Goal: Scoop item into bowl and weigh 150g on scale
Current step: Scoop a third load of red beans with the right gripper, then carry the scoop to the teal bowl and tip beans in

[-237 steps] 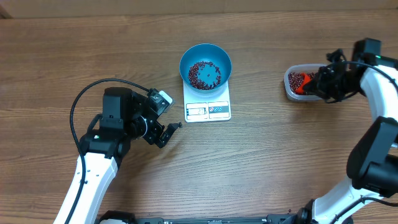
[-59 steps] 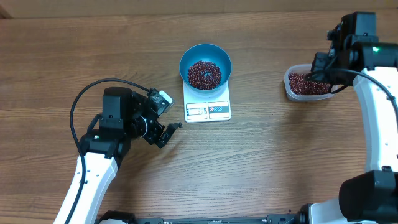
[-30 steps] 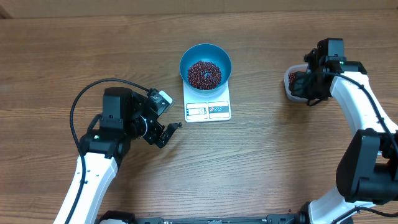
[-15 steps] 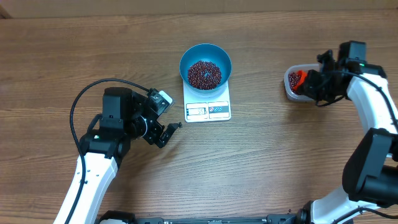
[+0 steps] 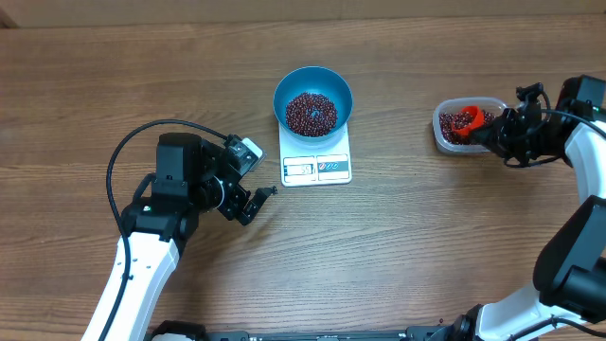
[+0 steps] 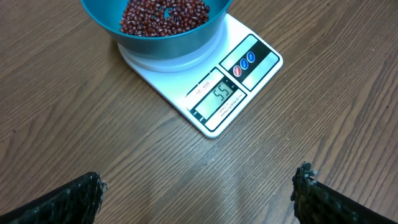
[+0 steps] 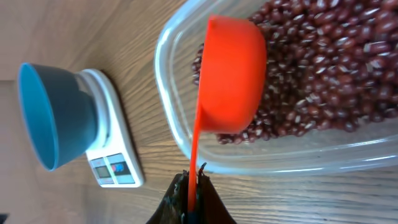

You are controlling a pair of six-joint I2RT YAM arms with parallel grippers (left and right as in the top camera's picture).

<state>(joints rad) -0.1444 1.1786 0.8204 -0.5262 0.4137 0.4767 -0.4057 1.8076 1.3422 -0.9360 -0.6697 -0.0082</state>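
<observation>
Right arm has swung out toward the worktop's [image 5: 426, 246] right edge over the last half second, and the orange scoop [image 5: 471, 117] has shifted from the tub's [image 5: 437, 131] left end toward its middle. I see the right claw [image 5: 494, 133] pinched tight on the scoop's thin handle; in the wrist view the handle runs straight into the claw [image 7: 193, 193], and the cup [image 7: 233, 74] lies against the beans [image 7: 323, 68] inside the clear tub [image 7: 280, 155], its rounded outside facing the camera.

My left arm has not budged. The left claw [image 5: 254, 204] stands spread wide and holds nothing, well above bare wood just beside the scale's [image 5: 317, 166] front left corner. Its wrist camera shows both fingertips far apart, with the claw [image 6: 198, 186] facing the scale [image 6: 205, 81], whose display looks like 55.

The blue bowl [image 5: 284, 95] sits on the scale's far end, a maroon heap of beans [image 5: 311, 113] in its bottom, well apart from the tub.
</observation>
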